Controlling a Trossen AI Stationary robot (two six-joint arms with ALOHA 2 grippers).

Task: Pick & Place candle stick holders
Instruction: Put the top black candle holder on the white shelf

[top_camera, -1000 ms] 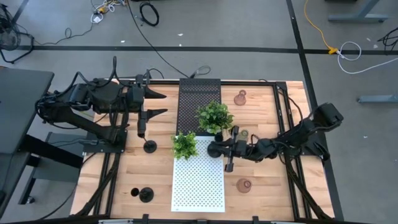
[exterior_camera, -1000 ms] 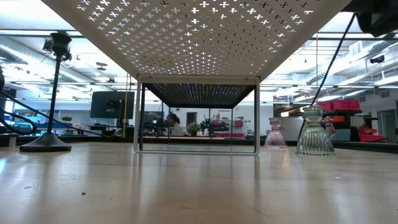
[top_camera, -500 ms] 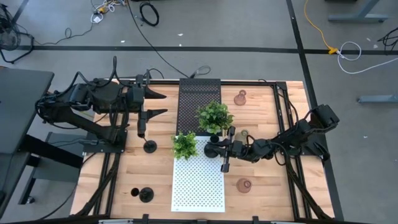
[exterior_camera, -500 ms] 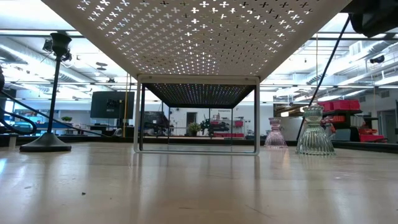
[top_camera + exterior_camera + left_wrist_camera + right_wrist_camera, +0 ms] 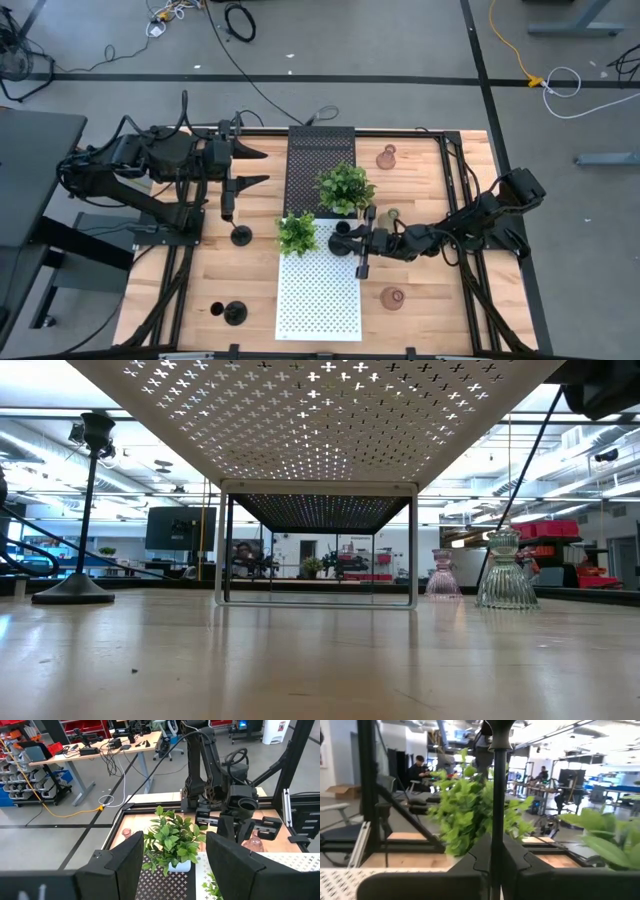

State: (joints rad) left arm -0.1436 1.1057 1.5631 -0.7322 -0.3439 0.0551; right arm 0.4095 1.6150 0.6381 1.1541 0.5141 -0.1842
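This is a robotics lab or workshop in an open industrial hall. The light wooden work table (image 5: 250,270) stands on a grey concrete floor (image 5: 400,60) crossed by black tape lines and loose black and yellow cables (image 5: 510,45). Beyond it are metal-legged workbenches strewn with wires and gear (image 5: 95,750), blue parts bins on racks (image 5: 20,775), ceiling strip lights (image 5: 40,430), and seated people at desks (image 5: 417,770).

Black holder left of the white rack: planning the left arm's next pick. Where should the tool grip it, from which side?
Pinch the black holder by its thin upright stem, below the cup, probably coming level from the left arm's side. The wide flat base lies too low to pinch.
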